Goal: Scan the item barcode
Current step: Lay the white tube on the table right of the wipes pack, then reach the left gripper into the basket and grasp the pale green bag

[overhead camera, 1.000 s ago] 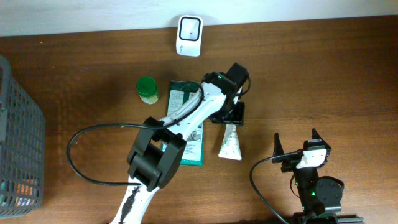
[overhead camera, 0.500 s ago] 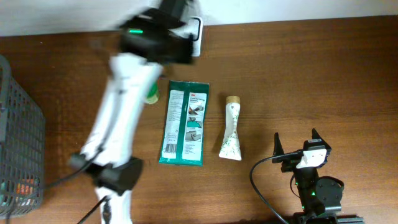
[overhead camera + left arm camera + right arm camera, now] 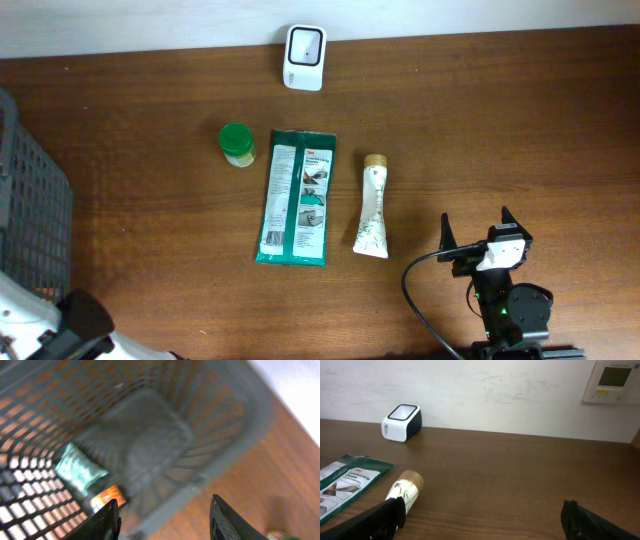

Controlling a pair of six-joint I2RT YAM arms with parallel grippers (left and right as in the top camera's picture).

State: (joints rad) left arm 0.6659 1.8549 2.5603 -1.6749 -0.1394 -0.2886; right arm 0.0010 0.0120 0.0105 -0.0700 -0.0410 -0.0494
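Hanging over the grey basket (image 3: 165, 425) at the left edge of the table (image 3: 500, 120), the left gripper (image 3: 164, 505) is holding its fingers partly apart and is gripping nothing. Below it, inside the basket, a small green pouch (image 3: 80, 467) and an orange pack (image 3: 107, 498) are lying on the mesh floor; the wrist view is blurring their details. Moving right across the wood, a green-capped jar (image 3: 237, 143) is standing upright, just left of a flat green packet (image 3: 297, 197) that is lying label up. Behind them, by the wall, the white scanner (image 3: 304, 43) is sitting with its window facing up. Just right of the packet, and not touching it, a white tube (image 3: 372, 205) is lying with its tan cap pointing toward the wall. Farther right and nearer the front edge, the right gripper (image 3: 477, 235) is holding its fingers spread wide with nothing between them, well apart from the tube.
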